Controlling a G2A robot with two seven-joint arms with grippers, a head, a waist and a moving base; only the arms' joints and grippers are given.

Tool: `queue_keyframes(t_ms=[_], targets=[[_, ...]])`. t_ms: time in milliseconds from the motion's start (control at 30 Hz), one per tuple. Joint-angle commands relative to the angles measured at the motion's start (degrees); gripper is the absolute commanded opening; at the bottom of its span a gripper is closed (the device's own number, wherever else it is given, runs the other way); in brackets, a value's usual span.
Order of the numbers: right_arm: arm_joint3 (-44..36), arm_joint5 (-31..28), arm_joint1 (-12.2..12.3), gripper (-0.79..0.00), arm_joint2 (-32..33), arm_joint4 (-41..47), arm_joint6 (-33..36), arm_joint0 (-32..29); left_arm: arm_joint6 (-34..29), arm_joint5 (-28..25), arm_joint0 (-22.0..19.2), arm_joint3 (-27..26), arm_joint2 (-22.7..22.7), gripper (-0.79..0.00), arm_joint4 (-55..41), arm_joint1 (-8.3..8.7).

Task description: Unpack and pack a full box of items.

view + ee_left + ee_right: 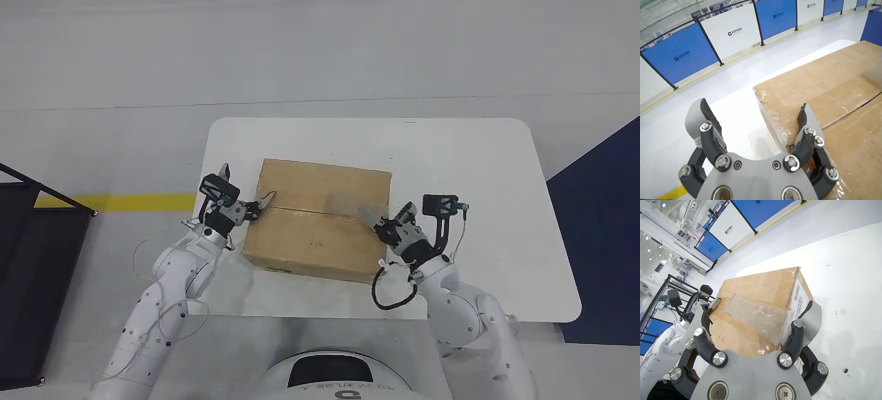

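Nearest, from above: left hand (247,188) was spread at one short end of the closed brown cardboard box (320,215), and the right hand (392,222) was spread at the other. The box sat left of mid white bench (480,180), long axis across it, flap seam running hand to hand.

Left wrist view: the hand straddled the taped end edge.

Right wrist view: the hand straddled the top end edge. A clear tape strip (755,313) lay slantwise over the seam.

Risk, as judged: pads could slip on the glossy tape, or an uneven push could skid the box.
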Motion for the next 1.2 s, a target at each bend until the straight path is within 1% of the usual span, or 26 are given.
queue_keyframes(t_ms=[0, 200, 367, 533, 633, 733, 833, 900, 967, 1067, 1167], targets=[[-0.4, 0.3, 0.0, 0.0, -1.6, -0.9, 0.3, 0.9, 0.3, 0.0, 0.2, -0.2, -0.2, 0.0, -0.1, 0.02], [-0.9, 2.6, -0.1, 0.0, -6.8, -4.3, 3.6, 4.2, 1.7, 0.1, 1.0, -1.4, -1.6, 0.0, -2.1, 0.08], [1.3, 5.0, -0.4, 0.0, -10.7, -5.3, 6.2, 8.6, 3.1, 0.4, 2.4, -3.7, -4.1, 0.0, -5.7, 0.18], [3.7, 6.9, -0.8, 0.0, -14.8, -6.4, 8.2, 12.9, 2.7, -0.5, 3.0, -4.8, -6.3, 0.0, -7.9, 0.37], [4.2, 6.8, -1.1, 0.0, -17.2, -6.2, 8.4, 14.9, 2.5, -0.8, 2.9, -4.9, -6.8, 0.0, -8.2, 0.4], [3.3, 6.0, -1.0, 0.0, -17.8, -6.7, 6.8, 15.3, 2.3, -0.7, 3.0, -5.0, -6.9, 0.0, -8.3, 0.37], [0.3, 6.8, -0.7, 0.0, -16.5, -9.1, 3.9, 12.9, 2.3, -0.6, 3.0, -5.0, -6.9, 0.0, -8.2, 0.34], [-2.7, 8.5, -0.3, 0.0, -14.7, -12.2, 1.5, 9.7, 2.1, -0.7, 2.9, -4.9, -7.0, 0.0, -8.2, 0.34], [-5.8, 10.0, 0.1, 0.0, -12.3, -13.5, -1.0, 5.7, 1.9, -0.7, 2.8, -4.7, -7.1, 0.0, -8.4, 0.32], [-8.1, 10.2, 0.7, 0.0, -7.2, -11.0, -4.2, 0.1, 1.5, -0.6, 2.6, -4.2, -7.4, 0.0, -8.7, 0.3], [-8.0, 9.7, 1.1, 0.0, -2.2, -6.8, -5.8, -4.2, 1.2, -0.6, 2.2, -3.5, -7.3, 0.0, -8.8, 0.26]])
